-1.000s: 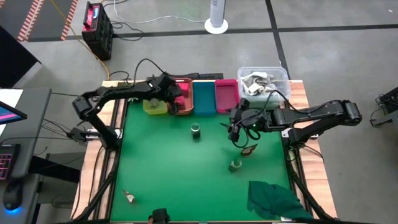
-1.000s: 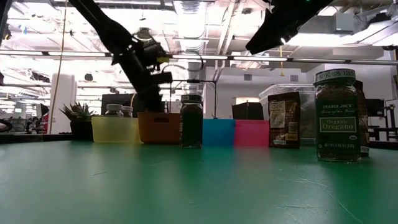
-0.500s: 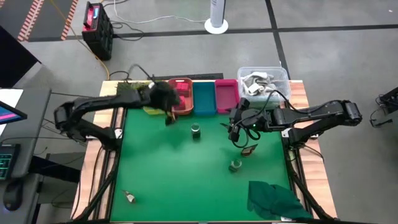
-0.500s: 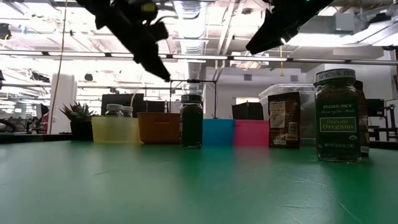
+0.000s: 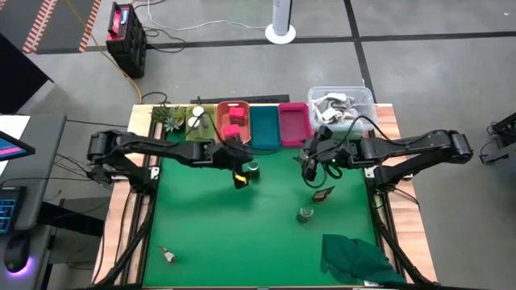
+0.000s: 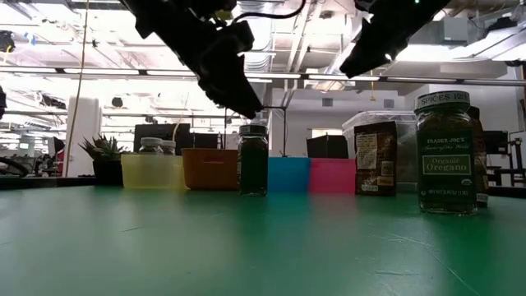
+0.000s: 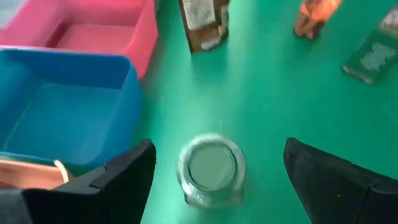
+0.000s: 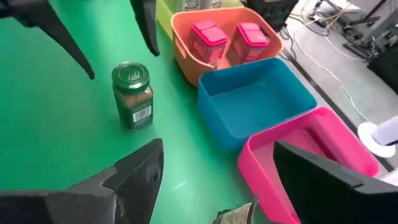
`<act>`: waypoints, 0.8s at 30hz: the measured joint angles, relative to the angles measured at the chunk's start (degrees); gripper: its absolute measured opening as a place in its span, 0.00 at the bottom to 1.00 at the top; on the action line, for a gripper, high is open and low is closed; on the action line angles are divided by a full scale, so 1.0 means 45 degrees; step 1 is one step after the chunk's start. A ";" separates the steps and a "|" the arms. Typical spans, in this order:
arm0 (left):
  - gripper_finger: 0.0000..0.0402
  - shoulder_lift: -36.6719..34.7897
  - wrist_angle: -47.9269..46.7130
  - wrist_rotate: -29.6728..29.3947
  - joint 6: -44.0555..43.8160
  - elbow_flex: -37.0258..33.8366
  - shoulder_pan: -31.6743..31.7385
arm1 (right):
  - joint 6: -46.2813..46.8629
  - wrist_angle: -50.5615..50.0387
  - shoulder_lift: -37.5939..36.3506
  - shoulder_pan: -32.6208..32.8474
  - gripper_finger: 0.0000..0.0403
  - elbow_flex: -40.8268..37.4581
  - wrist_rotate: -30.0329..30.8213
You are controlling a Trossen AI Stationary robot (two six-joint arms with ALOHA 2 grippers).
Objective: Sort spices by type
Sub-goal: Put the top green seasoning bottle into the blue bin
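A green-lidded jar stands upright on the green mat at mid-table. In the left wrist view the jar lies between the two spread fingers. My left gripper is open and hovers just above the jar, slanting down without touching it. My right gripper is open and empty, raised near the pink tray. A brownish sachet and a second green-labelled jar stand near it. Two pink-red cube packets sit in the orange tray.
Yellow, orange, blue and pink trays line the far edge. A clear bin stands at the far right corner. A dark green cloth lies at the near right, and a small item at the near left.
My left gripper has left the yellow and orange trays at the far edge. It has swung toward the near edge and the right, and come over the green-lidded jar at mid-table. The jar has stayed where it was.
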 joint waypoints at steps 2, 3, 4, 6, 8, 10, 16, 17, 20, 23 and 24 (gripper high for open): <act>0.84 0.0175 0.0362 -0.0042 -0.0211 0.0005 0.0093 | -0.0018 0.0109 -0.0043 0.0134 0.82 0.0000 0.0091; 0.84 0.0300 0.0338 -0.0013 -0.0337 0.0005 0.0145 | -0.0044 0.0161 -0.0039 0.0184 0.82 0.0000 0.0085; 0.84 0.0441 0.0366 0.0118 -0.0443 0.0000 0.0184 | -0.0067 0.0161 -0.0034 0.0260 0.82 0.0000 0.0086; 0.84 0.0806 0.0519 0.0481 -0.0573 0.0002 0.0242 | -0.0119 0.0165 -0.0029 0.0340 0.82 0.0000 0.0081; 0.84 0.1198 0.0416 0.0633 -0.0640 0.0000 0.0237 | -0.0123 0.0206 -0.0034 0.0391 0.82 0.0000 0.0086; 0.84 0.1539 0.0508 0.0616 -0.0733 0.0000 0.0228 | -0.0141 0.0205 -0.0034 0.0385 0.82 0.0000 0.0091; 0.78 0.1758 0.1165 0.0263 -0.0635 -0.0005 0.0320 | -0.0155 0.0205 -0.0029 0.0365 0.82 0.0000 0.0091; 0.75 0.1758 0.1343 0.0244 -0.0545 0.0000 0.0320 | -0.0154 0.0205 -0.0029 0.0365 0.82 0.0000 0.0088; 0.63 0.1758 0.1427 0.0254 -0.0489 0.0000 0.0315 | -0.0159 0.0195 -0.0029 0.0365 0.82 0.0000 0.0090; 0.49 0.1758 0.1172 0.0356 -0.0441 0.0000 0.0380 | -0.0149 0.0092 -0.0029 0.0365 0.82 0.0000 0.0091; 0.48 0.1757 0.1123 0.0446 -0.0435 0.0000 0.0429 | -0.0146 0.0026 -0.0029 0.0370 0.82 0.0000 0.0086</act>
